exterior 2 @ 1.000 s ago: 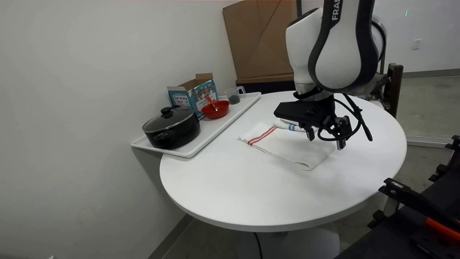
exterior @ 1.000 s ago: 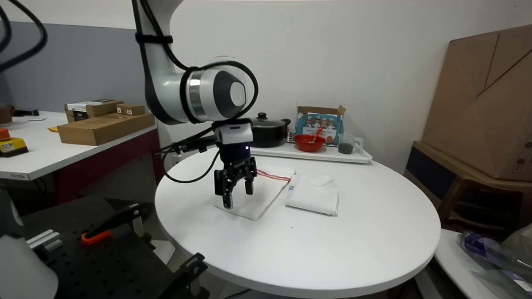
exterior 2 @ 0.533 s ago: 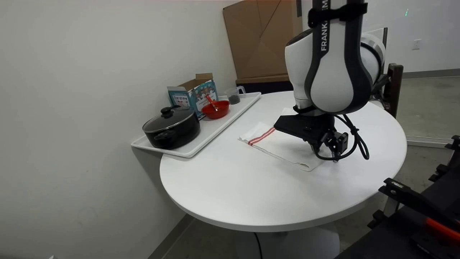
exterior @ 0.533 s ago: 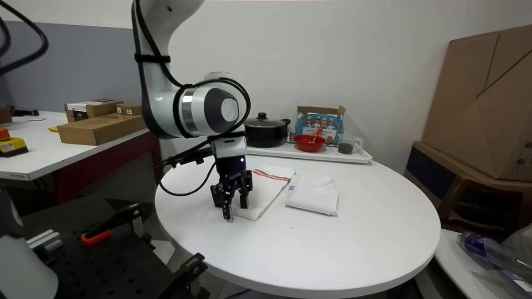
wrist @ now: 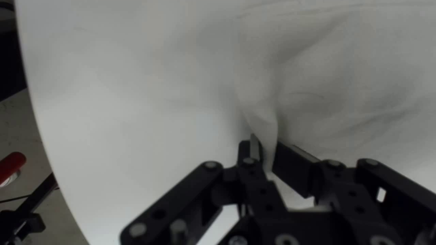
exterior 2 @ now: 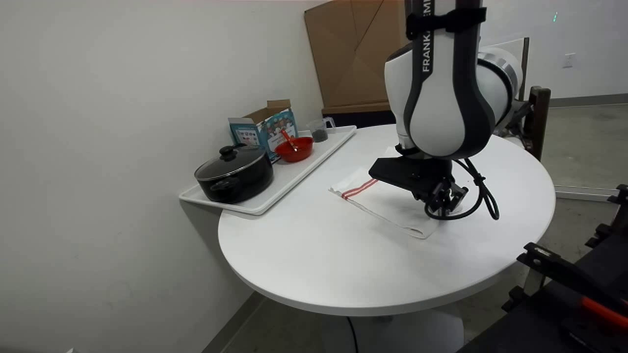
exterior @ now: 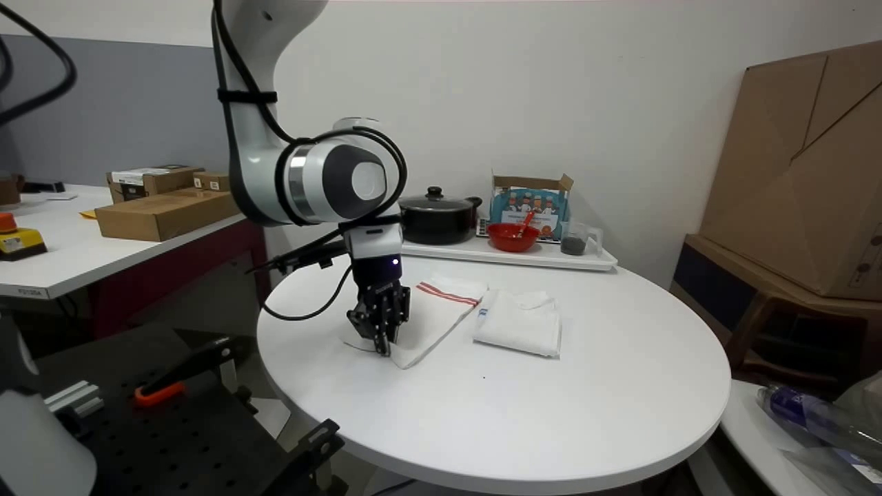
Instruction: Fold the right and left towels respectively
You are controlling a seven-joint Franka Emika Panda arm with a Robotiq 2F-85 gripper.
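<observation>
Pinches in the gripper (wrist: 267, 153) the plain end of the red-striped towel (exterior: 434, 322), on the round table (exterior: 551, 420) just beside the folded blue-marked towel (exterior: 520, 326); seems at the second folding step, next likely needing lift and carry toward the striped end.

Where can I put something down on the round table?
In an exterior view, the round table is bare right of the blue-marked towel, out to the edge, and, bar a dark speck, in front of both towels. It's crowded where the gripper pinches the red-striped towel, and on the white tray: lidded pot, open box, red bowl, clear cup.
</observation>
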